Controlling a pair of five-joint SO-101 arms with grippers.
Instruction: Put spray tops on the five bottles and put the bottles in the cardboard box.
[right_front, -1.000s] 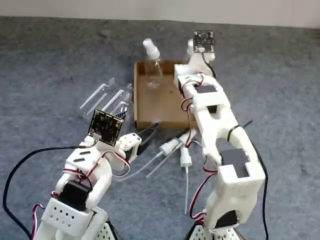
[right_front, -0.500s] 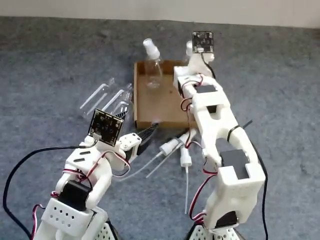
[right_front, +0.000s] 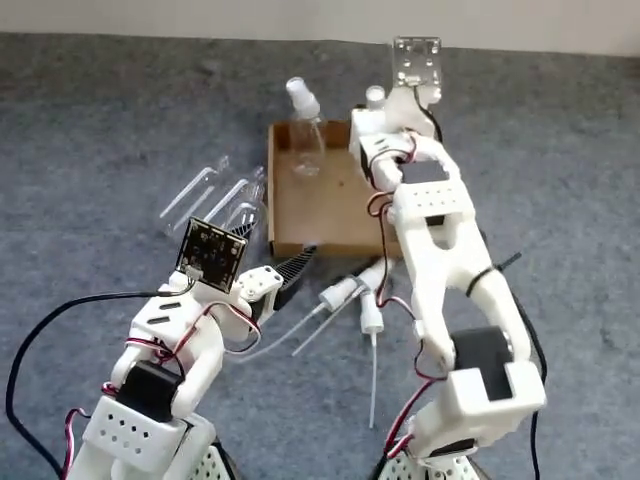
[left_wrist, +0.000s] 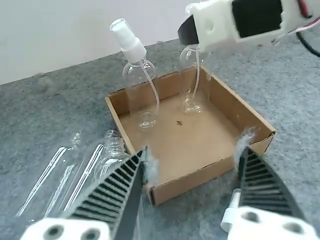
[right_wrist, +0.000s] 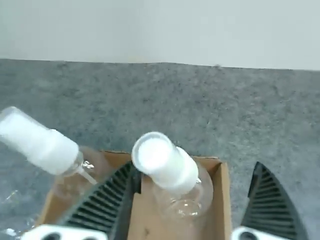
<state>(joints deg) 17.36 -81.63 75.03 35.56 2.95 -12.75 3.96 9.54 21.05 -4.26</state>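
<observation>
The cardboard box (right_front: 330, 210) lies in the middle of the grey carpet. One clear bottle with a white spray top (right_front: 305, 125) stands in its far left corner. A second topped bottle (right_front: 375, 97) stands in the far right corner. In the right wrist view my right gripper (right_wrist: 187, 200) is open, its black fingers on either side of that bottle (right_wrist: 165, 162). My left gripper (left_wrist: 192, 175) is open with nothing in it, just before the box's near wall (left_wrist: 200, 175). Loose spray tops (right_front: 340, 293) with long tubes lie in front of the box.
Several bare clear bottles (right_front: 225, 195) lie on the carpet left of the box. The right arm (right_front: 430, 220) stretches over the box's right side. One spray top's tube points towards the arm bases. A pale wall bounds the far side.
The right arm's wrist has lifted and tilted back from the far right corner, and the second bottle's white cap now shows beside it. The left arm has not moved.
</observation>
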